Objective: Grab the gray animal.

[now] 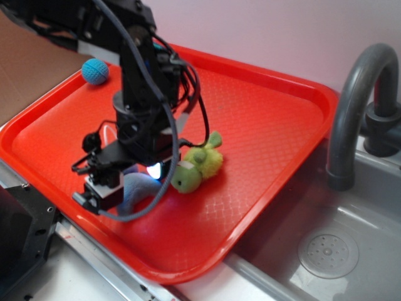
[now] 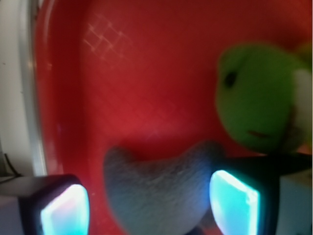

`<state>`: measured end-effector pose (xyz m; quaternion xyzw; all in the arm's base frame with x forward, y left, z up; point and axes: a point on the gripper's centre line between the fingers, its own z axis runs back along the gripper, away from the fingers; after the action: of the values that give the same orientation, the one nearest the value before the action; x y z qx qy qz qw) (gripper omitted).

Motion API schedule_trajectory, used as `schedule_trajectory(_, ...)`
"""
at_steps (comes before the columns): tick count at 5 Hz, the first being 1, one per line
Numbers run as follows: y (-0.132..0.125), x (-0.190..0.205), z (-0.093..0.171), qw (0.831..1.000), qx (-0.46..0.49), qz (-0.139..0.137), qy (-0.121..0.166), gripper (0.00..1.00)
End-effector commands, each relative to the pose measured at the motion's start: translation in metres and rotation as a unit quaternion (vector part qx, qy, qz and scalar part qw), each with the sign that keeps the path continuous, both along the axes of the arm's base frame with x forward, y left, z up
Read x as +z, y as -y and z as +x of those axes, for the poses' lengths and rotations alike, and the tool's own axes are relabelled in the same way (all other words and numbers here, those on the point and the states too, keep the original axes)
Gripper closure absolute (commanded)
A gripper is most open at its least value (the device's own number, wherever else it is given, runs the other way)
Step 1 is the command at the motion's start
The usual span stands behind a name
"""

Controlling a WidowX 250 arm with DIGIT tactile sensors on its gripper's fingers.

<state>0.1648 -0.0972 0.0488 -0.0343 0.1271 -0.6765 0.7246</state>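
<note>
The gray animal point(image 1: 133, 192) lies on the red tray point(image 1: 263, 119) near its front edge, mostly hidden under the arm in the exterior view. In the wrist view the gray animal point(image 2: 161, 188) sits between my two glowing pads. My gripper point(image 1: 130, 182) is down low over it and open. The left pad point(image 2: 63, 211) stands a little apart from the plush, with red tray showing in the gap. The right pad point(image 2: 234, 200) is right at its other side. A lime-green plush point(image 1: 199, 165) lies just right of the gray one; the green plush point(image 2: 259, 98) fills the upper right of the wrist view.
A blue knitted ball point(image 1: 95, 71) rests in the tray's far left corner. Right of the tray is a gray sink point(image 1: 329, 251) with a curved faucet point(image 1: 351, 100). The tray's raised rim point(image 2: 41, 98) runs close along the gripper's left side.
</note>
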Motion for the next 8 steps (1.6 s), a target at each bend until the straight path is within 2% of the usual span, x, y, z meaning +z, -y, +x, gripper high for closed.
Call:
schedule_trajectory(1, -0.018, -0.022, -0.011, 0.998, 0.038, 0.046, 0.008, 0.0)
schedule_trajectory(2, -0.019, -0.027, -0.013, 0.999, 0.017, 0.032, 0.007, 1.0)
schedule_trajectory(5, -0.019, -0.033, -0.015, 0.999, 0.017, 0.037, 0.004, 1.0)
schedule_trajectory(6, -0.029, 0.007, 0.003, 0.989, 0.142, 0.011, 0.034, 1.0)
schedule_trajectory(7, -0.041, 0.035, 0.023, 0.964, 0.264, 0.0, 0.023, 1.0)
schedule_trajectory(8, -0.049, 0.073, 0.03, 0.921, 0.382, 0.036, 0.068, 1.0)
